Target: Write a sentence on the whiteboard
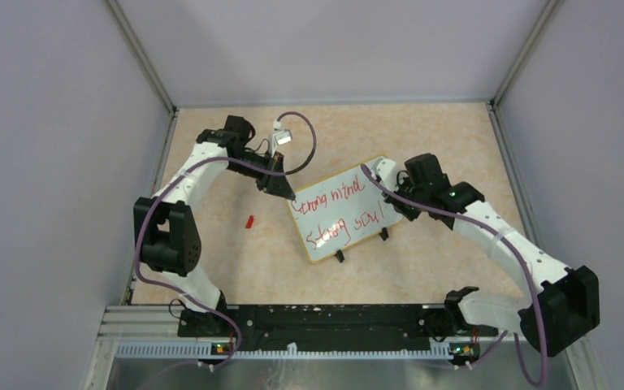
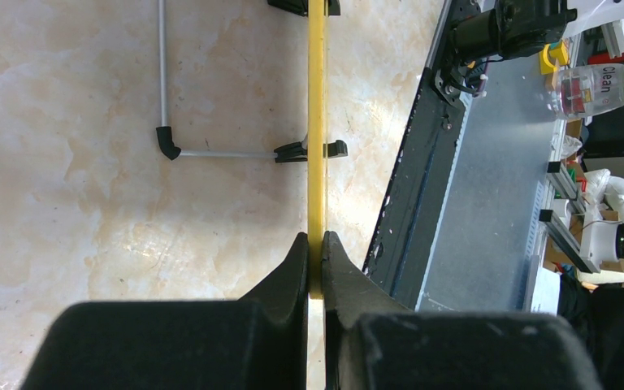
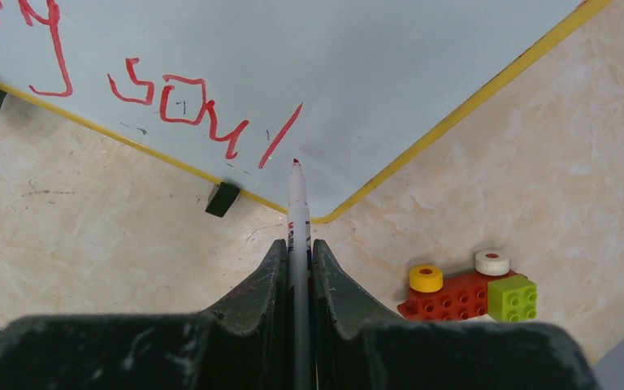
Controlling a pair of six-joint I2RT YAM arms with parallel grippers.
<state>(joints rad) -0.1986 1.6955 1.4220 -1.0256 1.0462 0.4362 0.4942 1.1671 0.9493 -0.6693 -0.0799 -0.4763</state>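
Red sentence [image 1: 329, 234] on the whiteboard [image 1: 313, 219], middle of the table [image 1: 227, 260].
The left fingers [image 2: 299, 264] clamp its yellow rim; the right fingers [image 3: 272, 268] clamp a marker [image 3: 296, 199], tip by the corner facing the table's right edge.

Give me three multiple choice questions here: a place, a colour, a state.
1. Where is the small red marker cap? A: in a gripper. B: on the tabletop, left of the flat white yellow-rimmed whiteboard. C: atop an arm.
2. What colour is the thin handwritten sentence? A: blue. B: black. C: red.
3. What is the left gripper doing? A: shut on the whiteboard's edge. B: open. C: holding a marker.
Answers: B, it lies on bare tabletop; C, the strokes are red; A, it pinches the yellow rim.
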